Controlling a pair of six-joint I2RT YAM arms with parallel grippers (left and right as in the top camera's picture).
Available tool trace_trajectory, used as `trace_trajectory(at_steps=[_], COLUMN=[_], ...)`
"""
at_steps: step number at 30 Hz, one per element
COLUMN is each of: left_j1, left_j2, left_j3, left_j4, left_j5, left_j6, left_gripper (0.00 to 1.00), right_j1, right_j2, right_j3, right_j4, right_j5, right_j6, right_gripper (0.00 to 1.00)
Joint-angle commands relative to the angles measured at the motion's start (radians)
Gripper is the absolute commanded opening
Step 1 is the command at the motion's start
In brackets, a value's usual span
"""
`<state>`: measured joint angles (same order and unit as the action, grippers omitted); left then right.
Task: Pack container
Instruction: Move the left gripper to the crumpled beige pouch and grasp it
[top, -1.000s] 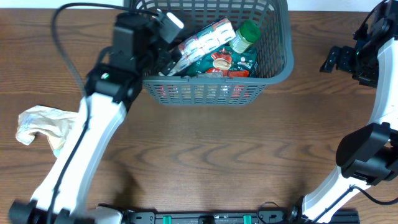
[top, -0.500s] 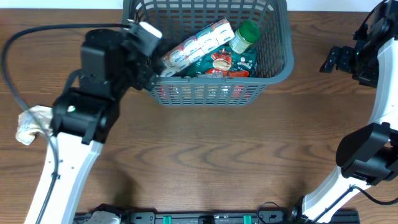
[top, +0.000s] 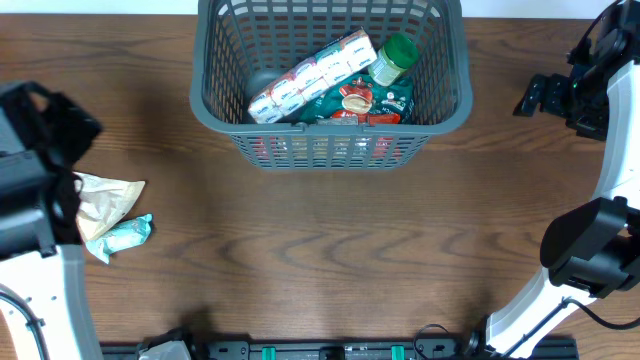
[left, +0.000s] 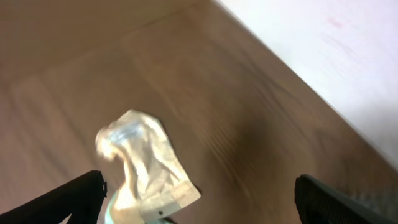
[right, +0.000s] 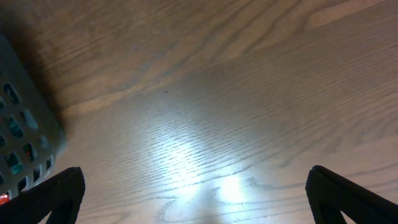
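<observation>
The large dark grey plastic lattice basket sits at the top centre of the overhead view, on the brown wood-grain table. It looks stiff and light, and its thick rim seems the surest place to grip. Inside lie a long white-and-red packet, a green-capped bottle and a glossy teal pouch.

At the left edge, well apart from the basket, is a crumpled cream pouch. It looks soft and probably slippery, best pinched at its flat sealed edge. A small teal packet lies just beside it.

The left gripper hangs above the pouch, jaws wide and empty. The right gripper, at the upper right, is also spread wide and holds nothing.
</observation>
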<state>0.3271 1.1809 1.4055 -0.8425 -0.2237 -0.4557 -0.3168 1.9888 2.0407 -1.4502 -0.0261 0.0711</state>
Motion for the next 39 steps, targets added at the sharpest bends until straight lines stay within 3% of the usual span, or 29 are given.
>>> trace_trajectory(at_steps=[1, 4, 21, 39], left_j1=[0.073, 0.119, 0.312, 0.331], left_j2=[0.037, 0.074, 0.393, 0.768], left_j3=[0.001, 0.001, 0.0, 0.0], left_j4=[-0.01, -0.01, -0.036, 0.05], left_j5=[0.005, 0.037, 0.067, 0.133], left_j6=[-0.259, -0.328, -0.392, -0.423], left_gripper=[0.98, 0.98, 0.99, 0.99], right_j1=[-0.002, -0.002, -0.002, -0.002], right_j2=[-0.002, -0.002, -0.002, -0.002], right_j3=[0.002, 0.002, 0.002, 0.002], right_j4=[-0.002, -0.001, 0.006, 0.006], right_j5=[-0.02, -0.02, -0.016, -0.015], right_j6=[-0.009, -0.009, -0.009, -0.009], right_gripper=[0.99, 0.99, 0.99, 0.99])
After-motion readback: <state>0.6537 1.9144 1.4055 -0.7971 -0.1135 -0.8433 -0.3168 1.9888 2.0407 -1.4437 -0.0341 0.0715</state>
